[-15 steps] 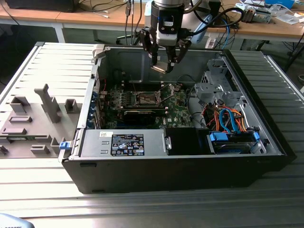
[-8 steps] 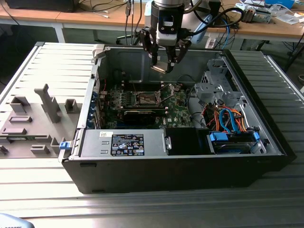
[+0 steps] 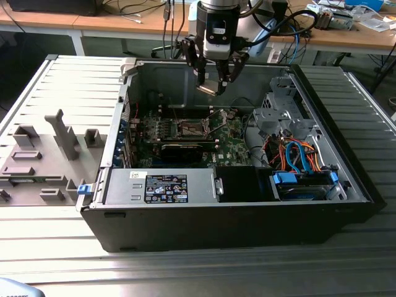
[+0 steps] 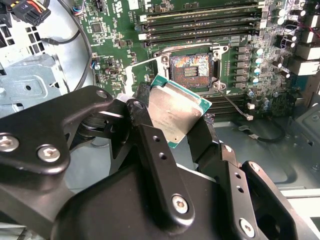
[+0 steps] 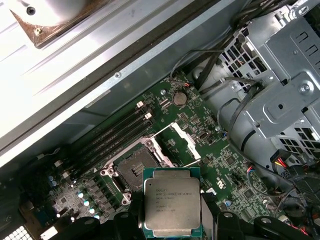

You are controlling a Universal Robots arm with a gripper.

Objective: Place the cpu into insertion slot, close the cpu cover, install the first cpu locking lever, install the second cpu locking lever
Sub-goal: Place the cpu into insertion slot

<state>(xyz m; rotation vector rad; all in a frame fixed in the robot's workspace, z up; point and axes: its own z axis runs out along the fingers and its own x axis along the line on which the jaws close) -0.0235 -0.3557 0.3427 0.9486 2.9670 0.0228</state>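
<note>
cpu [image 5: 172, 207] in fingers [image 4: 155, 150], ribbed metal table [image 3: 185, 272], wooden desks [image 3: 111, 23]

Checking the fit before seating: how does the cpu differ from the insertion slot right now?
The cpu shows a silver-grey metal top; the insertion slot has a dark centre. The cpu is held aloft in the hand; the slot sits on the board, uncovered and empty. Both are square.

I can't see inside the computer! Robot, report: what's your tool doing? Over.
Tool shut on the cpu, hovering above the board. Insertion slot bare, cpu cover swung open. Nothing seen in the way. Over.
</note>
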